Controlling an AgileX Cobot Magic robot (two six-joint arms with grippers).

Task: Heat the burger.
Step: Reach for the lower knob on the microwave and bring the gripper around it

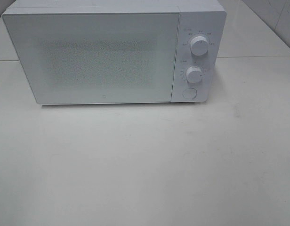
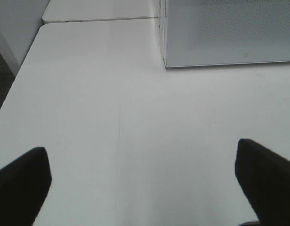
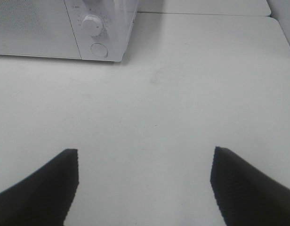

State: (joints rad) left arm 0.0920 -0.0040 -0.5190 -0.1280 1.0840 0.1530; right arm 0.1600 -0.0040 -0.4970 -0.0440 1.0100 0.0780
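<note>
Both pincers hang over a bare white desk with their jaws spread wide and nothing between them: the left pincer faces the door side of a white microwave, and the right pincer faces its control panel. Neither pincer shows in the high view, where the microwave fills the upper half of the frame. Its door is shut, with the upper dial, lower dial and round button stacked down its right edge. No burger appears in any view, on the desk or through the speckled door panel. It may sit inside the microwave or outside the frames, and the pictures do not say which. Which way it lies from either pincer, which way it points and how its long axis runs therefore cannot be told. The right arm looks nearer to the dials and button, so any move on the controls would probably fall to it, with the left arm better placed for the door.
</note>
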